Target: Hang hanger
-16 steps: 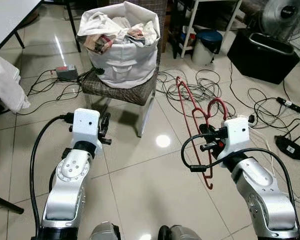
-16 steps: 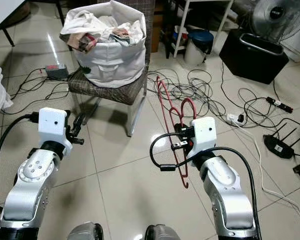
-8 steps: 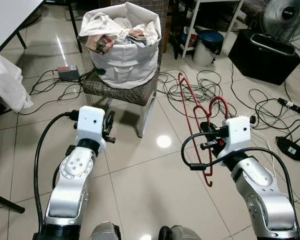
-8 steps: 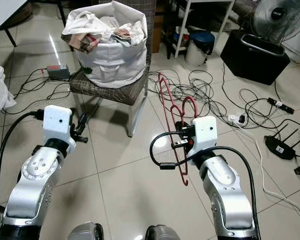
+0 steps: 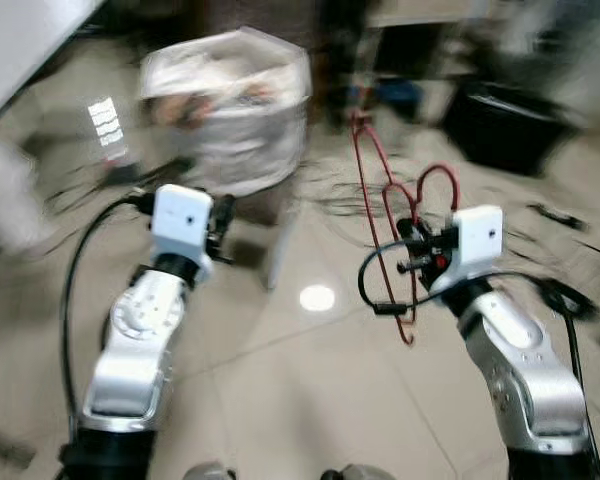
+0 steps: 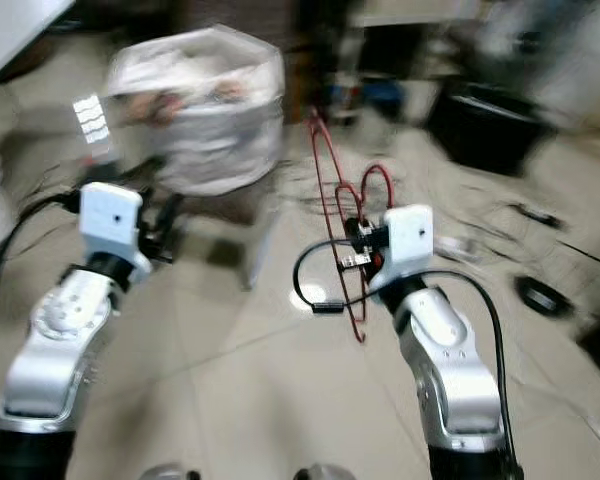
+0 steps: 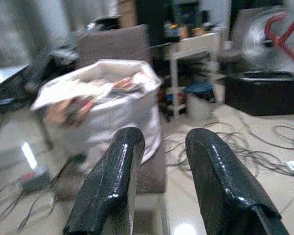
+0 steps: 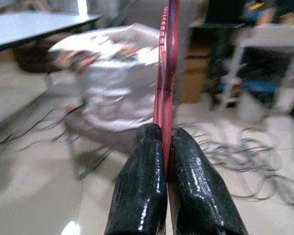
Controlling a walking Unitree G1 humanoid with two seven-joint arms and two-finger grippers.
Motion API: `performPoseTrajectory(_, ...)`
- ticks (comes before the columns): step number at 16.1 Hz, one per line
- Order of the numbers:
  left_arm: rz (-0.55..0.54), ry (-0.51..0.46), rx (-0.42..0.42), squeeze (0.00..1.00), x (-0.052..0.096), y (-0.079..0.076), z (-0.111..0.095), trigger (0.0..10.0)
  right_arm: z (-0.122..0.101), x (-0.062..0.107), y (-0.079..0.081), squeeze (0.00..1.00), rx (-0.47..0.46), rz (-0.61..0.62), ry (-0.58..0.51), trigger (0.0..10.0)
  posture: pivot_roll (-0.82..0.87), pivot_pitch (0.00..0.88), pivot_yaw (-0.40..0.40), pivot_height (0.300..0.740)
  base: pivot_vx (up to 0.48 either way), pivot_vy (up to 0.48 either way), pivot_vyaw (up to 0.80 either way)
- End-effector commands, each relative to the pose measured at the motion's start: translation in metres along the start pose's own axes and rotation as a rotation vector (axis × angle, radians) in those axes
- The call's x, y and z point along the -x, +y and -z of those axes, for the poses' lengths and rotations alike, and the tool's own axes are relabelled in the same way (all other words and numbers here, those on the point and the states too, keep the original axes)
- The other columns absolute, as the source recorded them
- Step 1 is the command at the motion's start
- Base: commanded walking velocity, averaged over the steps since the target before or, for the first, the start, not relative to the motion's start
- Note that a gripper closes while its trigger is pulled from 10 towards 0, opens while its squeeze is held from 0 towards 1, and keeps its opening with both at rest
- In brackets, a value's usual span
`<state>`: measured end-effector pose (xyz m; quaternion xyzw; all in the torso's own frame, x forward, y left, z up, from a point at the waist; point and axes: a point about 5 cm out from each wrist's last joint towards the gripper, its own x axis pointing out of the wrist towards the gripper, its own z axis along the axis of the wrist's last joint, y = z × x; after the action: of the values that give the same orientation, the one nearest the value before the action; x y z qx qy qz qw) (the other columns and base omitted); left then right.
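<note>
Head cams look down and forward from up top, both blurry, sharing the same floor with the white laundry bag (image 5: pixel 227 115) out toward 11 o'clock. Each wrist cam sits low, tight behind its own black fingers (image 7: pixel 110 188), facing ahead, and both catch that bag too, plus the red hanger (image 8: pixel 167 73).

A: what colour's the hanger (image 5: pixel 378 190)?

B: red, thin wire. right gripper (image 8: pixel 165 161) on it has glossy black fingers, left gripper (image 7: pixel 159 161) too.

A: and the bag (image 5: pixel 235 105) behind the hanger?

B: white, with pale and brownish cloth on top. Arms are silver with white wrist blocks, floor (image 5: pixel 290 390) is beige tile.
</note>
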<state>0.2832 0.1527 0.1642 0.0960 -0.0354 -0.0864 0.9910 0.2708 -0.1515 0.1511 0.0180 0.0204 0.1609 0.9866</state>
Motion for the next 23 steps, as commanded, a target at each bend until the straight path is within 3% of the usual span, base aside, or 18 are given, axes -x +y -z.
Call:
performPoseTrajectory(1, 0.035, -0.013, 0.009, 0.0, -0.005, -0.008, -0.006, 10.0, -0.002, 0.002, -0.013, 0.0, 0.006, 0.049, -0.001, 10.0, -0.03, 0.035, -0.062, 0.74, 0.352, 0.0, -0.79)
performPoseTrajectory(6, 0.008, -0.009, 0.009, 0.0, -0.012, 0.002, -0.012, 10.0, -0.007, 0.004, -0.019, 0.0, 0.005, 0.081, -0.025, 10.0, -0.04, 0.033, -0.043, 0.74, 0.38, 0.0, -0.25)
performPoseTrajectory(10, -0.027, 0.012, 0.013, 0.0, -0.015, 0.007, -0.01, 10.0, -0.007, 0.005, -0.012, 0.0, 0.007, 0.055, -0.022, 10.0, -0.05, 0.034, -0.035, 0.74, 0.394, 0.0, 0.0)
performPoseTrajectory(12, -0.036, 0.012, 0.029, 0.0, -0.016, 0.008, -0.012, 10.0, -0.004, 0.003, -0.004, 0.0, 0.106, -0.017, 0.008, 10.0, -0.05, 0.038, -0.042, 0.74, 0.444, 0.0, 0.67)
performPoseTrajectory(18, -0.034, 0.015, 0.025, 0.0, -0.013, 0.008, -0.012, 10.0, -0.005, 0.004, -0.002, 0.0, 0.133, -0.043, 0.009, 10.0, -0.05, 0.053, -0.042, 0.74, 0.471, 0.0, 0.8)
performPoseTrajectory(20, -0.034, 0.014, 0.026, 0.0, -0.015, 0.007, -0.013, 10.0, -0.006, 0.006, -0.006, 0.0, 0.094, -0.009, -0.004, 10.0, -0.05, 0.053, -0.04, 0.74, 0.461, 0.0, 0.0)
performPoseTrajectory(23, -0.031, 0.017, 0.025, 0.0, -0.016, 0.008, -0.013, 10.0, -0.005, 0.011, -0.006, 0.0, 0.107, -0.013, 0.002, 10.0, -0.06, 0.051, -0.03, 0.74, 0.424, 0.0, 0.0)
